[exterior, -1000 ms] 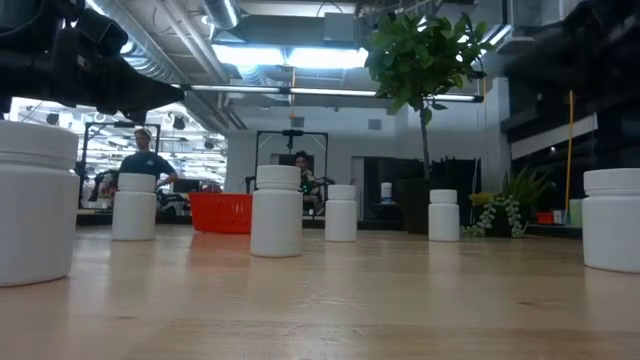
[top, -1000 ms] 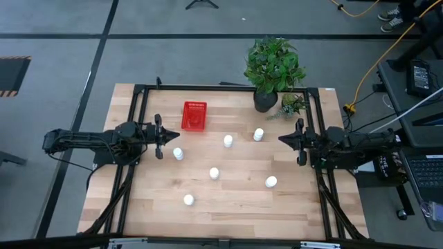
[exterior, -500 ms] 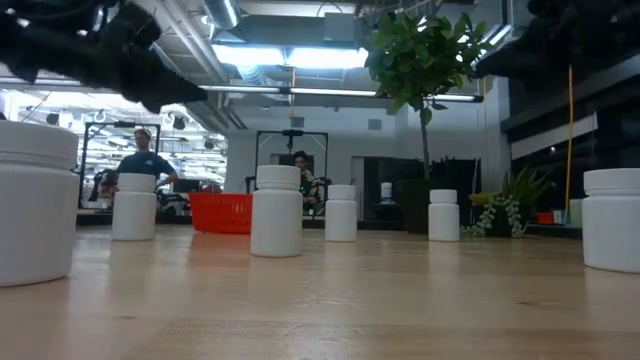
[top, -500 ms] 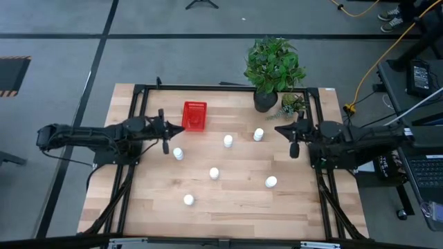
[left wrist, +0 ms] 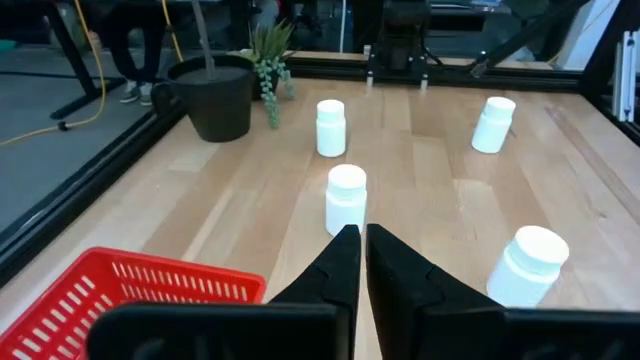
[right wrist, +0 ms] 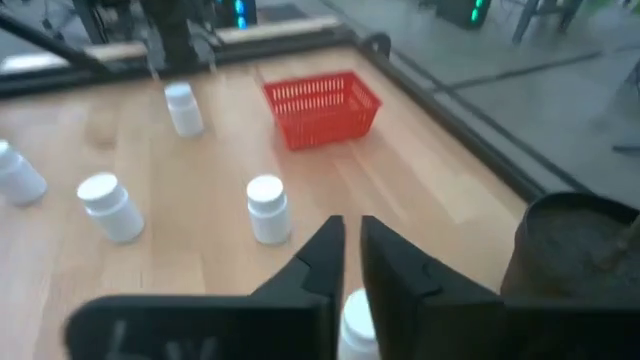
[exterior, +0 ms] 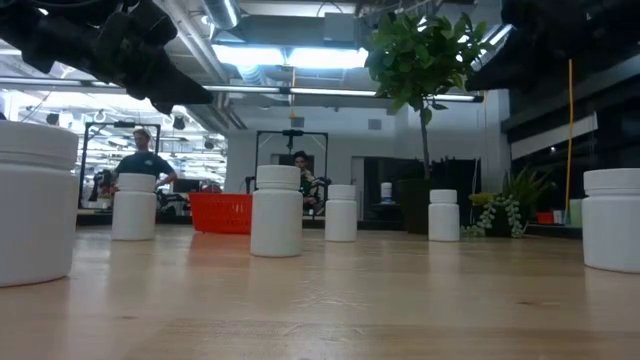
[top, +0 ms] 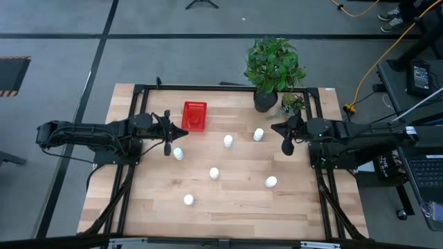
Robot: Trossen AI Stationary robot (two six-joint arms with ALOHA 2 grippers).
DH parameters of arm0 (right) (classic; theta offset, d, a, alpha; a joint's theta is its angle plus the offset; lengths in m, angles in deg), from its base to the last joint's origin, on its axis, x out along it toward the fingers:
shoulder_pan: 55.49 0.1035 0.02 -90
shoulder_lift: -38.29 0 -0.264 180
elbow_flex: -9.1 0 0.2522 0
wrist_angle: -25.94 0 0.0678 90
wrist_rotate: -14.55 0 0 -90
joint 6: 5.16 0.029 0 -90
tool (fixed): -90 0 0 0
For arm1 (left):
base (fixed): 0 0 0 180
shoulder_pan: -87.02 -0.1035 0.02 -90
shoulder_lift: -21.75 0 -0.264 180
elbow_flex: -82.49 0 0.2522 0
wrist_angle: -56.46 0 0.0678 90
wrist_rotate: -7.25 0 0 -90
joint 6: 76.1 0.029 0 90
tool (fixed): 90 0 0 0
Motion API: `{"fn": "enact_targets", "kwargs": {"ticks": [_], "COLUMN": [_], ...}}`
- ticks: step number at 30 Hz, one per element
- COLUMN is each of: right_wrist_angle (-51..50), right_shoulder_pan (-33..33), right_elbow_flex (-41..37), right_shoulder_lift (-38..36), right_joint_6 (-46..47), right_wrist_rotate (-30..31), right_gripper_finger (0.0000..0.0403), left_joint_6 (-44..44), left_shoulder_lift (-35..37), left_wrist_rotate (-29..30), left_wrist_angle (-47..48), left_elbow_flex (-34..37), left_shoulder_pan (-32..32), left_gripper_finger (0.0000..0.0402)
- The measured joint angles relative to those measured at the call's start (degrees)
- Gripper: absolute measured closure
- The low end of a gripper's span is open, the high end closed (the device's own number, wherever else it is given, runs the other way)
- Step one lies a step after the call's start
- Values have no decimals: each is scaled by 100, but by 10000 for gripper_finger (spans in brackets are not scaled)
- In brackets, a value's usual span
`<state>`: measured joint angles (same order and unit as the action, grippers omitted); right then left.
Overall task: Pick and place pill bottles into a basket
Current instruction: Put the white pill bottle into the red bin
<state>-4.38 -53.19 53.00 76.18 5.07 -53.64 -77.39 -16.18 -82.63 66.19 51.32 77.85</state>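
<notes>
Broadly, the wooden table (top: pixel 228 207) fills the middle of the high view, with a dark metal frame (top: pixel 138 90) running along its edges. At the far edge stands a leafy plant (top: pixel 273 66) in a dark pot (left wrist: pixel 210 95), a smaller trailing plant (top: pixel 292 105) just beside it.

Both dark arms reach in from the sides. The left gripper (top: pixel 166 135) hangs above the table beside the basket (top: pixel 194 116), its fingers (left wrist: pixel 345 265) nearly together with only a thin slit between them and nothing held. The right gripper (top: pixel 286 136) hovers near the pot, just beside one bottle; its fingers (right wrist: pixel 335 255) stand slightly apart — a narrow gap, empty.

That red basket sits on the table towards the far left, with nothing visible inside it.

All six pill bottles (top: pixel 214 173) stand upright on the bare wood, outside the basket and well apart from each other: one (top: pixel 178 153) close to the left gripper, two (top: pixel 228 141) mid-table, one (top: pixel 258 134) near the right gripper, and two others (top: pixel 270 182) (top: pixel 188 200) nearer the front edge.

In the low view, a person (exterior: pixel 143 160) shows far off in the room behind.
</notes>
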Motion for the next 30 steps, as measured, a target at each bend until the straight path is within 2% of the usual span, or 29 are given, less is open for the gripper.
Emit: {"fn": "enact_targets", "kwargs": {"ticks": [5, 10, 15, 19, 30], "right_wrist_angle": [-544, -639, -797, -830, -608], "right_shoulder_pan": [0, 0, 0, 0, 0], "right_elbow_flex": [289, 320, 320, 320, -72], "right_shoulder_lift": [356, 622, 886, 1068, 1538], "right_joint_6": [334, 743, 744, 766, 1059], "right_wrist_rotate": [-2, -107, -108, -105, -95], "right_gripper_finger": [284, 220, 172, 159, 157], "left_joint_6": [9, 9, 11, 9, 8], "left_shoulder_lift": [0, 0, 0, 0, 0], "left_wrist_rotate": [87, 471, 643, 643, 643], "left_wrist_angle": [0, 0, 0, 0, 0], "left_elbow_flex": [0, 0, 0, 0, 0], "left_shoulder_pan": [2, 0, 2, 1, 2], "left_gripper_finger": [375, 366, 361, 364, 361]}}
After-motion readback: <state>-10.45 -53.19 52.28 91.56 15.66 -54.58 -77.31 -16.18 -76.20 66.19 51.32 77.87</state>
